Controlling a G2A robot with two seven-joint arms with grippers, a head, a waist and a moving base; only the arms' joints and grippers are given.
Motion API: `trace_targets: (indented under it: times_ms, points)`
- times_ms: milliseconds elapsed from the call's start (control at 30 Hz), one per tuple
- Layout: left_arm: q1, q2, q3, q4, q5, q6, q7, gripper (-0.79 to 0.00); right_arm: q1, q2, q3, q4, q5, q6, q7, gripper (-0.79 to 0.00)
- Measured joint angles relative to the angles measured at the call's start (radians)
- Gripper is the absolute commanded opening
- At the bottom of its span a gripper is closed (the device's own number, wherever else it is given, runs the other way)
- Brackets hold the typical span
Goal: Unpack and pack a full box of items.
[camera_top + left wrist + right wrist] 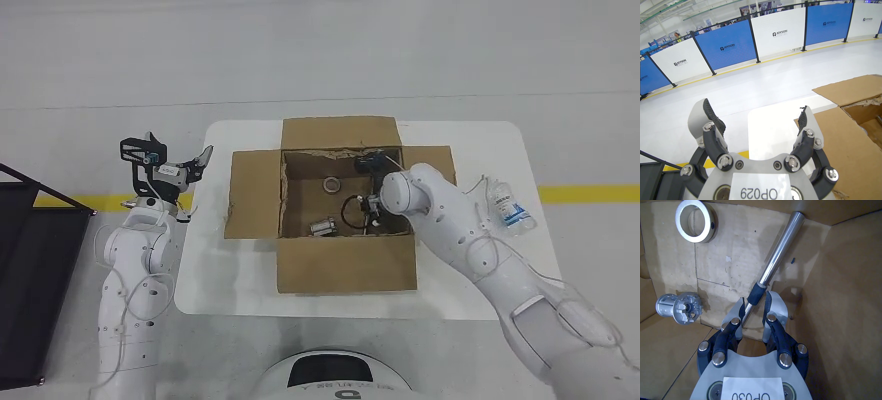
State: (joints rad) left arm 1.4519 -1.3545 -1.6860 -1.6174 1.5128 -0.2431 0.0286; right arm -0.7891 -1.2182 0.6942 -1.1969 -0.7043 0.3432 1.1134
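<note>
One shiny rod [776,255] sits loose in your open right hand [755,297], touching one side only, so a squeeze may make it slip.

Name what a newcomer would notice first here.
The open cardboard box on the white table draws the eye, with the right claw down inside it, open around a shiny metal rod. A metal ring and a ribbed hub lie on the box floor; the left claw hangs open off the table's left edge.
</note>
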Motion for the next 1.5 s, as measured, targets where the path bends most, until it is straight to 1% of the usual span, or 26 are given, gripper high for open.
trace_targets:
  times_ms: [100, 200, 267, 367, 433, 467, 667, 767, 900, 1000, 1167, 1300, 1333, 1367, 1400, 1433, 1500]
  points:
    - [0.0, 0.0, 0.0, 0.0, 0.0, 0.0, 0.0, 0.0, 0.018, -0.016, -0.014, 0.045, 0.014, -0.01, -0.016, -0.56]
    - [0.0, 0.0, 0.0, 0.0, 0.0, 0.0, 0.0, 0.0, 0.037, -0.032, -0.028, 0.097, 0.025, -0.016, -0.02, -0.542]
    - [0.0, 0.0, 0.0, 0.0, 0.0, 0.0, 0.0, 0.0, 0.048, -0.042, -0.038, 0.126, 0.03, -0.02, -0.021, -0.548]
    - [0.0, 0.0, 0.0, 0.0, 0.0, 0.0, 0.0, 0.0, 0.064, -0.058, -0.051, 0.164, 0.04, -0.029, -0.026, -0.594]
    - [0.0, 0.0, 0.0, 0.0, 0.0, 0.0, 0.0, 0.0, 0.073, -0.067, -0.057, 0.186, 0.043, -0.033, -0.029, -0.68]
    - [0.0, 0.0, 0.0, 0.0, 0.0, 0.0, 0.0, 0.0, 0.077, -0.07, -0.059, 0.194, 0.043, -0.033, -0.029, -0.785]
    - [0.0, 0.0, 0.0, 0.0, 0.0, 0.0, 0.0, 0.0, 0.092, -0.087, -0.069, 0.231, 0.032, -0.027, -0.025, -0.785]
    - [0.0, 0.0, 0.0, 0.0, 0.0, 0.0, 0.0, 0.0, 0.091, -0.089, -0.064, 0.225, 0.022, -0.029, -0.037, -0.785]
    - [0.0, 0.0, 0.0, 0.0, 0.0, 0.0, 0.0, 0.0, 0.066, -0.077, -0.038, 0.169, 0.0, -0.033, -0.071, -0.785]
    - [0.0, 0.0, 0.0, 0.0, 0.0, 0.0, 0.0, 0.0, 0.028, -0.056, -0.002, 0.089, -0.03, -0.025, -0.08, -0.785]
    - [0.0, 0.0, 0.0, 0.0, 0.0, 0.0, 0.0, 0.0, -0.079, -0.007, 0.086, -0.103, -0.102, -0.012, -0.09, -0.785]
    - [0.0, 0.0, 0.0, 0.0, 0.0, 0.0, 0.0, 0.0, -0.164, 0.027, 0.156, -0.235, -0.155, -0.006, -0.067, -0.785]
    - [0.0, 0.0, 0.0, 0.0, 0.0, 0.0, 0.0, 0.0, -0.182, 0.033, 0.171, -0.262, -0.167, -0.005, -0.059, -0.579]
    - [0.0, 0.0, 0.0, 0.0, 0.0, 0.0, 0.0, 0.0, -0.192, 0.036, 0.178, -0.276, -0.175, -0.004, -0.053, -0.437]
    - [0.0, 0.0, 0.0, 0.0, 0.0, 0.0, 0.0, 0.0, -0.197, 0.037, 0.181, -0.285, -0.184, -0.002, -0.046, -0.025]
    - [0.0, 0.0, 0.0, 0.0, 0.0, 0.0, 0.0, 0.0, -0.199, 0.037, 0.179, -0.292, -0.195, 0.001, -0.038, 0.0]
    - [0.0, 0.0, 0.0, 0.0, 0.0, 0.0, 0.0, 0.0, -0.194, 0.034, 0.168, -0.301, -0.213, 0.004, -0.025, 0.0]
